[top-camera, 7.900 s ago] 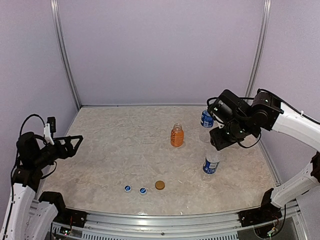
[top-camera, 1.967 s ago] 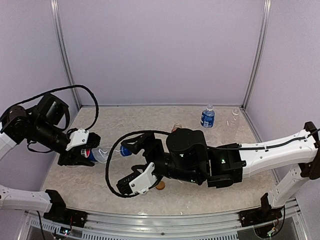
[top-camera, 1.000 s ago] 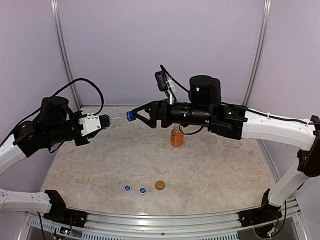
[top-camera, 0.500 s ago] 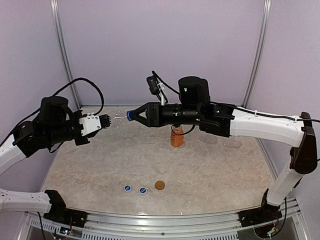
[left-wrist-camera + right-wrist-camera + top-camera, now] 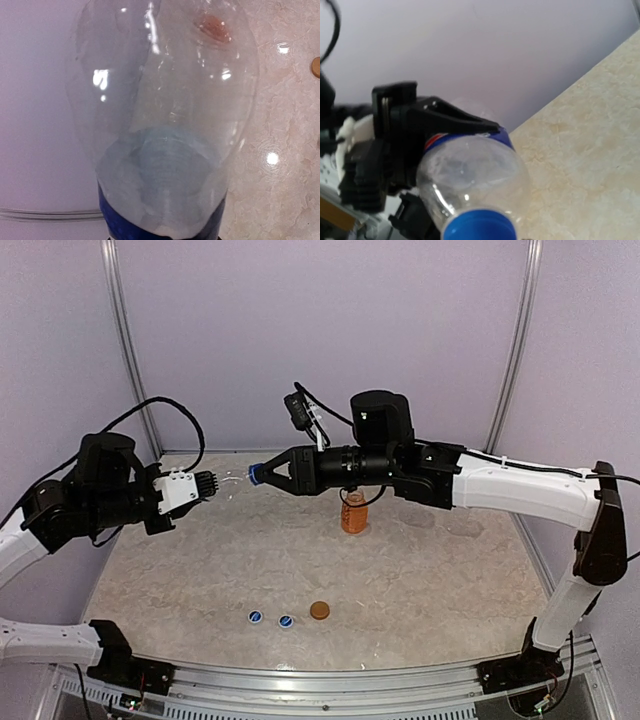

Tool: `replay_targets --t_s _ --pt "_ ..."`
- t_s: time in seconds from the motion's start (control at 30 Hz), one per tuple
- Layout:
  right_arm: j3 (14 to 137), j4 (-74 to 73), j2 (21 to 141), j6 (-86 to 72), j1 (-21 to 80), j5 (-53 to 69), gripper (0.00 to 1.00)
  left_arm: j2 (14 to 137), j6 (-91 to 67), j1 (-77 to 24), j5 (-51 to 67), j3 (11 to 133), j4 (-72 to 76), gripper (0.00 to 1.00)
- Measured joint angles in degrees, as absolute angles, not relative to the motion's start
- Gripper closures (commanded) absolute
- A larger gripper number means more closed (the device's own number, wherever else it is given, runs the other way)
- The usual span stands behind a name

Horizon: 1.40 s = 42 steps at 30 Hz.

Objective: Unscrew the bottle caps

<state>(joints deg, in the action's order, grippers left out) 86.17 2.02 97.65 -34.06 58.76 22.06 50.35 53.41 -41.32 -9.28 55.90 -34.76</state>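
Note:
A clear bottle with a blue label (image 5: 232, 478) hangs level in the air above the back left of the table. My left gripper (image 5: 208, 483) is shut on its labelled body. Its blue cap (image 5: 257, 475) points right, and my right gripper (image 5: 263, 475) is shut around it. The right wrist view has the cap (image 5: 479, 226) at the bottom edge, the clear shoulder (image 5: 470, 170) behind it and the left gripper's black fingers (image 5: 445, 119) on the label. The bottle (image 5: 165, 115) fills the left wrist view, so my own fingers are hidden.
A short orange bottle (image 5: 353, 512) without a cap stands mid-table under the right arm. Three loose caps lie near the front: two blue (image 5: 255, 617) (image 5: 286, 621) and one golden-brown (image 5: 319, 610). The marble table (image 5: 450, 570) has walls on three sides.
My right gripper has slid left onto the blue cap and shut on it. The left gripper has lifted and turned the bottle.

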Motion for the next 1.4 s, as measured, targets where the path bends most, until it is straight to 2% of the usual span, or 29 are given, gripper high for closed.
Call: replay_targets --t_s 0.13,0.47,0.73,0.93,1.1,1.33,1.4 --pt "87.72 -2.57 97.12 -20.25 61.63 19.79 1.00 50.43 50.70 -40.01 -3.75 60.12 -43.66 0.79" --pt "80.84 -8.32 90.37 30.41 78.83 -1.13 1.00 51.46 51.03 -40.66 15.05 66.74 -68.18 0.78" --pt "72.25 1.43 89.89 66.22 88.05 -21.82 1.00 52.90 53.84 -41.93 18.26 65.19 -72.14 0.78" --pt "65.73 13.67 89.91 89.67 90.35 -28.51 1.00 52.88 54.54 -42.15 18.79 63.94 -71.31 0.78" --pt "64.79 17.32 90.02 98.96 90.94 -30.24 1.00 51.94 54.54 -42.17 19.20 63.57 -70.39 0.79" --pt "64.86 17.50 90.02 97.06 91.00 -29.61 1.00 51.27 54.06 -42.17 19.27 63.37 -70.00 0.79" --pt "64.86 17.50 90.02 96.36 91.00 -29.63 0.78 51.27 53.87 -42.17 19.29 63.37 -70.00 0.79"
